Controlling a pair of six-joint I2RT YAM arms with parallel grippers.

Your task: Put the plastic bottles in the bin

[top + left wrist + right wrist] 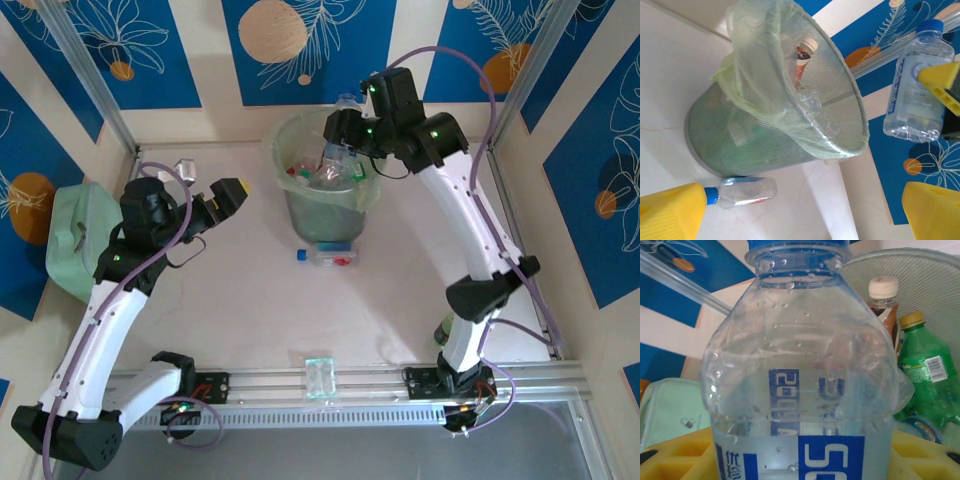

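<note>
Between the yellow pads of the right tool (800, 462) stands a clear bottle (800, 365) — pinched low on its body, blue cap uppermost. Its walls are dented and beaded with droplets, and a blue-and-white label wraps the lower half. Seen from the left wrist, this bottle hangs in the air close to the rim of the bin (840, 80), with one yellow pad pressed against its side; whether it is over the mouth or just outside it I cannot tell. Beside that tool the bin is a round, tapered basket of fine grey mesh, and a thin pale green liner (760, 60) folds loosely over its rim. Inside it, behind the pinched bottle, a brown bottle (883, 302) with a cream cap stands next to a green bottle (922, 365) with a gold cap and a white barcode patch. The left tool (805, 200) is spread wide with nothing between its yellow fingers, hovering over the pale tabletop (250, 290) well apart from the bin. Ahead of it a fallen bottle (742, 191) lies on its side just beside the foot of the bin — clear, crumpled, with a blue cap and a touch of red on the label. Behind the left tool sits a mint green box (75, 235).
</note>
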